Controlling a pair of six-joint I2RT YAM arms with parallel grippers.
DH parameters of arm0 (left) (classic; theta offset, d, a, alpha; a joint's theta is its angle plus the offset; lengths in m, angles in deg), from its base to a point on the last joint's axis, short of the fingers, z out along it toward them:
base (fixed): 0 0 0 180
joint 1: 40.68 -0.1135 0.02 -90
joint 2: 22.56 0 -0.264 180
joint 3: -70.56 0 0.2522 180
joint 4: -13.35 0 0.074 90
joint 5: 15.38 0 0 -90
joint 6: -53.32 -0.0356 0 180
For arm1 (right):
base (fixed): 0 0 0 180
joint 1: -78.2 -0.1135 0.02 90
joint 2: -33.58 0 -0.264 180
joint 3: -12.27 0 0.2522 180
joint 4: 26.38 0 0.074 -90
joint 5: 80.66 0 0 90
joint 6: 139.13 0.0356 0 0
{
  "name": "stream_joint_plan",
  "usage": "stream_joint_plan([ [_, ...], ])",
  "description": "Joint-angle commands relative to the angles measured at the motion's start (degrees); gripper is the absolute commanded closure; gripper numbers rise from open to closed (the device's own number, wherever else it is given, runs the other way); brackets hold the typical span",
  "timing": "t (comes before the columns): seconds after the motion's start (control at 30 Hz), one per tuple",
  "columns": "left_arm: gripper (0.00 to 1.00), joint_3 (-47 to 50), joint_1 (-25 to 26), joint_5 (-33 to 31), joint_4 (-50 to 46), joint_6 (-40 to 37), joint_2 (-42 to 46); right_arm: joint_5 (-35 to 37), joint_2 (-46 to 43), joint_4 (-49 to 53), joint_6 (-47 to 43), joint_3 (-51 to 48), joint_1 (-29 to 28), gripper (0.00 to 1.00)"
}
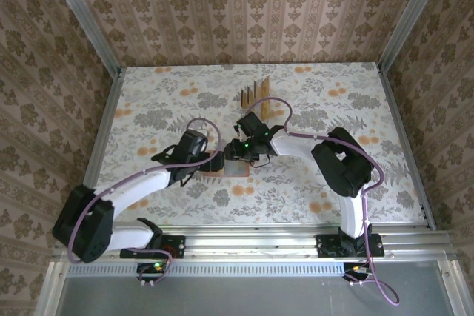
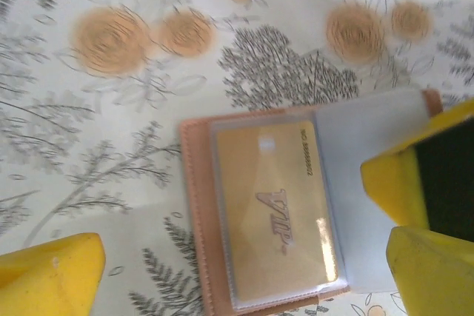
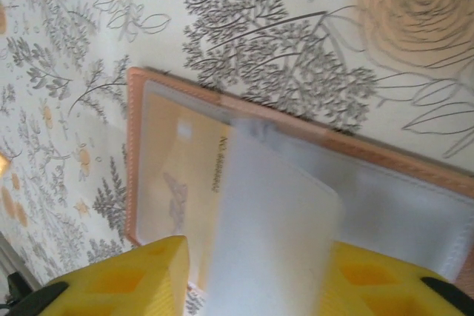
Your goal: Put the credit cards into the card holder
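Observation:
The card holder [image 1: 224,171] lies open on the floral table between my two grippers. In the left wrist view its salmon cover [image 2: 194,205] frames a clear pocket holding a golden credit card [image 2: 274,205] printed VIP. My left gripper [image 2: 244,286] is wide open, a finger on either side of the holder. In the right wrist view the same card [image 3: 181,175] shows in its pocket, and a frosted clear pocket leaf [image 3: 274,227] stands raised between the fingers of my right gripper [image 3: 255,286], whose jaws stand apart. Several more tan credit cards [image 1: 254,92] stand upright further back.
Both arms meet over the middle of the table [image 1: 333,101], left gripper [image 1: 213,159] and right gripper [image 1: 238,159] close together. Patterned walls enclose the table on three sides. A metal rail [image 1: 259,242] runs along the near edge.

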Motion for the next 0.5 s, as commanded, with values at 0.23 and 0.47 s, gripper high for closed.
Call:
stream_joint_plan([
  [0.23, 0.00, 2.3, -6.8, 0.9, -4.3, 1.8, 9.5, 0.4, 4.3, 5.1, 1.8, 9.6, -3.4, 0.36],
  [0.47, 0.00, 2.1, -8.6, 2.4, -4.2, 1.7, 9.9, 0.8, 9.3, 6.1, 2.8, 14.2, -4.4, 0.35],
])
